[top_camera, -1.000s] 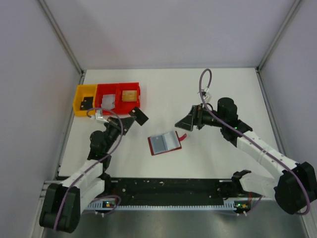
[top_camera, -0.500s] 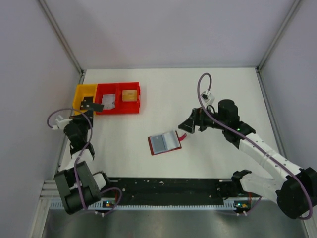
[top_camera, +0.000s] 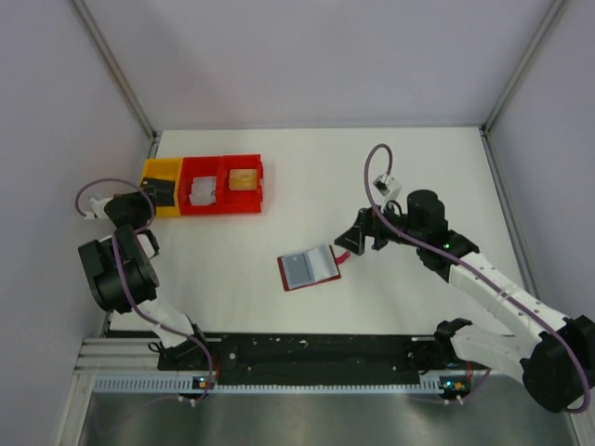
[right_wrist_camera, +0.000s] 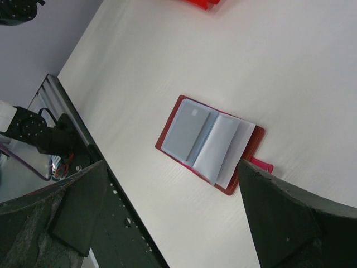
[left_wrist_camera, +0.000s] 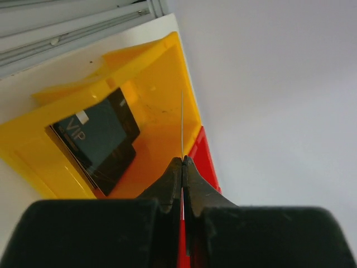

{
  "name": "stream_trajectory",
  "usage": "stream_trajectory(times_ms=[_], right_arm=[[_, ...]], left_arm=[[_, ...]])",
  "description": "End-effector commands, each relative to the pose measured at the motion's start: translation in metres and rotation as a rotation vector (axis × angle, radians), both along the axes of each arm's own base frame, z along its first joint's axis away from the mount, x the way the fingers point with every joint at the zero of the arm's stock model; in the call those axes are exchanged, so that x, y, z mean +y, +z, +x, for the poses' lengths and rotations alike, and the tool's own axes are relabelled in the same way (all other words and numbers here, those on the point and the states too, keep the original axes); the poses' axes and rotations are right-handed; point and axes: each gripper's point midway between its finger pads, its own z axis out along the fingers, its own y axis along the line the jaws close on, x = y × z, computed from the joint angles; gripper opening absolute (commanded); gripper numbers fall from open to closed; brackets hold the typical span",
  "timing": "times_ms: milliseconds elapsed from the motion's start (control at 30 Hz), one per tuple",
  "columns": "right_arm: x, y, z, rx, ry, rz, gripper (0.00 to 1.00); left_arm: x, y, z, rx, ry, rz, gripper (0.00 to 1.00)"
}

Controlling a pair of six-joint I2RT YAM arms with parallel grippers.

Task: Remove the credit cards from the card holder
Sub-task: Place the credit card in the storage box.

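Okay, two claws, two states. My left claw (left_wrist_camera: 182,162) is pinched fully together on one thin card (left_wrist_camera: 182,117), seen edge-on as a hairline, over the yellow bin (left_wrist_camera: 162,72) near the far-left corner of the desk (top_camera: 372,167). At least two black cards lie stacked inside that bin, the top one marked VIP.

Bins: one yellow, plus one red bin (top_camera: 221,209) against its right side with two compartments. The left compartment has one pale flat piece (top_camera: 203,192), the right one tan flat piece (top_camera: 244,179); I can't tell if those are cards.

My right claw (right_wrist_camera: 173,167) is spread wide with nothing in it, well above the desk near the right edge of the card holder (right_wrist_camera: 206,148), not touching it.

There is one card holder, lying open like a book about mid-desk, a bit toward the near edge, with a red tab (right_wrist_camera: 261,164) sticking out on its right. One grey-blue card (right_wrist_camera: 187,131) sits in its left page. The other page shows pale sleeves (right_wrist_camera: 226,153), contents unclear. The claws are well apart.
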Motion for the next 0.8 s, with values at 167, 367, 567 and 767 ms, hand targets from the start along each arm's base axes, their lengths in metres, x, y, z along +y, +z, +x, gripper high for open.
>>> stream_trajectory(times_ms=[167,367,567,767], right_arm=[[0.003,-0.002,0.006,-0.031,0.011,-0.03,0.98],[0.003,-0.004,0.006,-0.024,0.01,-0.035,0.98],[0.002,-0.007,0.008,-0.025,0.004,-0.043,0.98],[0.001,-0.004,0.007,-0.031,0.003,-0.039,0.98]], left_arm=[[0.016,-0.016,0.03,0.03,-0.011,0.0,0.0],[0.018,-0.038,0.031,0.118,0.004,0.003,0.1],[0.013,-0.043,0.035,0.155,0.006,0.008,0.24],[0.014,-0.041,0.016,0.2,0.06,0.007,0.36]])
